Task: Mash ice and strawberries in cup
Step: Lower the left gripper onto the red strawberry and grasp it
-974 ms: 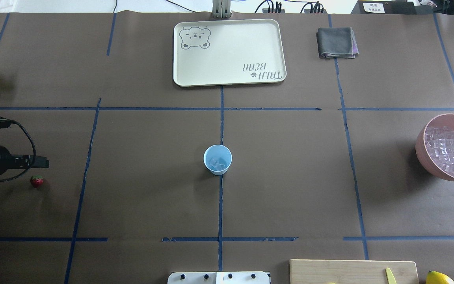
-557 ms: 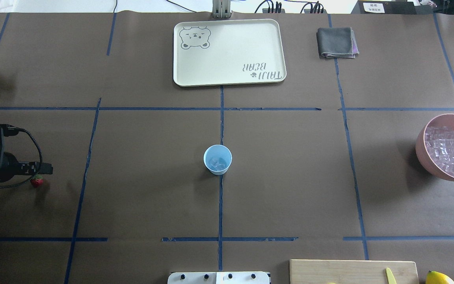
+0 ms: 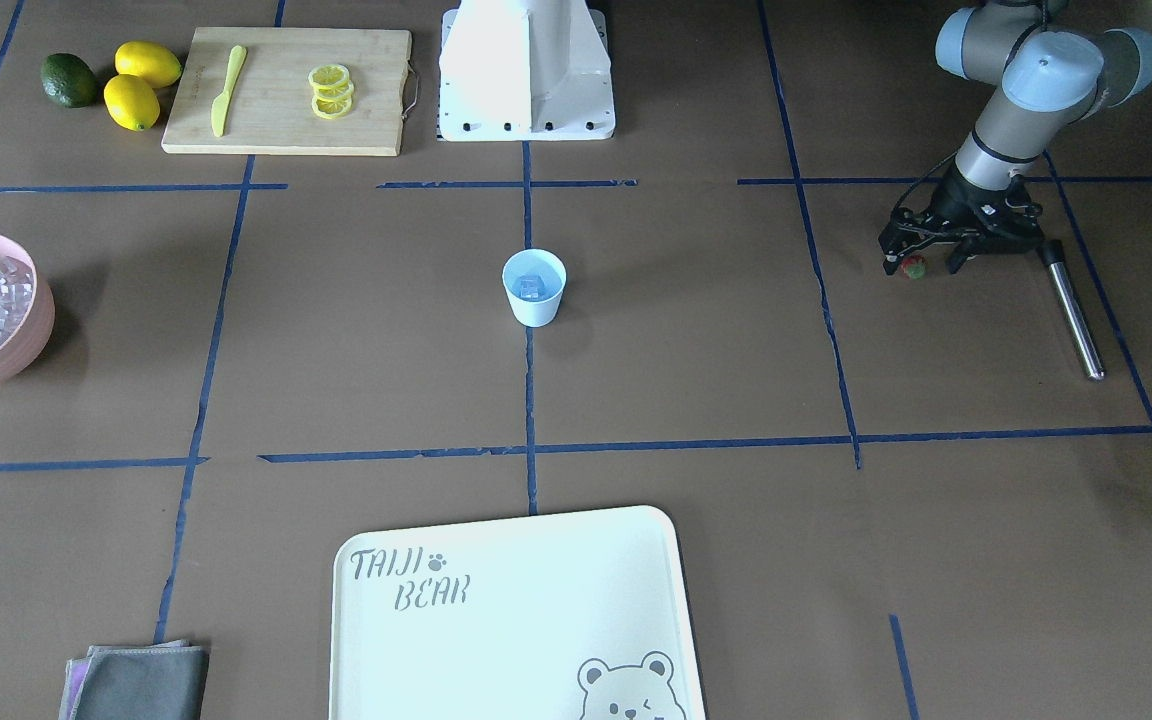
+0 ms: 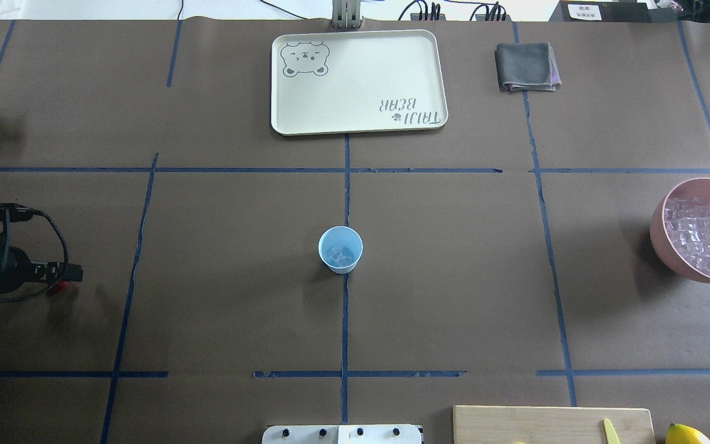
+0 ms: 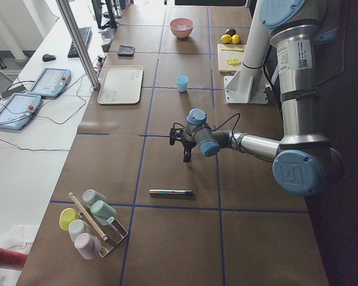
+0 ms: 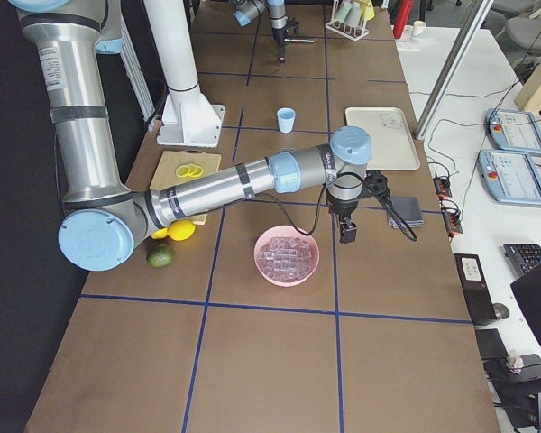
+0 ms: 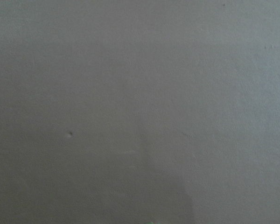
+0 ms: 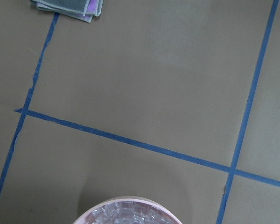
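L gripper (image 3: 923, 266) points down at the table w/ jaws spread. The berry (image 3: 913, 265) sits on the table between them, closer to one finger. Clock read from the robot's side, 12 = straight away from it. The berry is at 9 o'clock of the cup (image 4: 340, 249), well apart. The cup stands upright mid-table w/ a few ice cubes (image 4: 338, 254) inside. A steel rod (image 3: 1071, 305) lies flat at approx 10 o'clock of the L gripper, near it. R gripper (image 6: 347, 233) hangs over bare table just past the bowl (image 4: 657, 240), approx 12 o'clock of it. Can't tell if it's spread or clenched. The bowl, full of more ice, is at 3 o'clock of the cup, well apart. Tray (image 4: 361, 80) at 12 o'clock, cloth (image 4: 524, 65) approx 1.
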